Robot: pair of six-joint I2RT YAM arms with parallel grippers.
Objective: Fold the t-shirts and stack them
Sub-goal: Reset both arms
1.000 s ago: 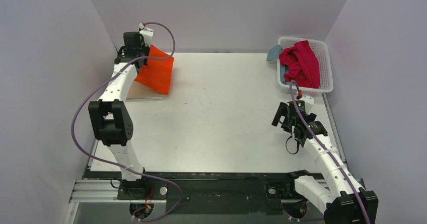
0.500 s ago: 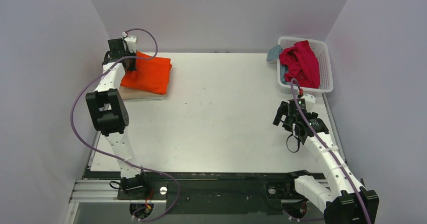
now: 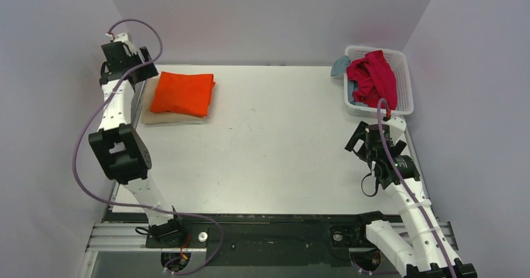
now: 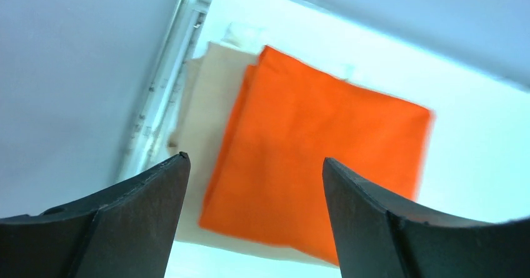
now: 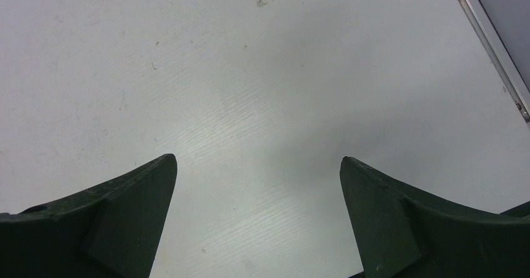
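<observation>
Left gripper [image 4: 253, 165]: its jaws stand wide and empty, up over the far left corner of the white table surface [image 3: 269, 147].
Folded bright orange cloth t-shirt [image 3: 183, 94]: it lies flat as a neat rectangle on the folded tan cloth t-shirt [image 3: 169, 118], near that corner.
Step in hand: this shirt looks stacked, so you are between shirts.
Right gripper [image 5: 258, 162]: its jaws are wide, holding nothing, above bare surface by the right edge.
White plastic lattice basket [image 3: 406, 97]: it sits at the far right corner and holds a crumpled crimson red t-shirt [image 3: 373, 78]. A grey-blue t-shirt [image 3: 339, 65] pokes over its left rim.
Next move: you likely reach the right arm into the basket, pinch a top fold of the crimson shirt, lift it clear of the rim and spread it mid-surface.
</observation>
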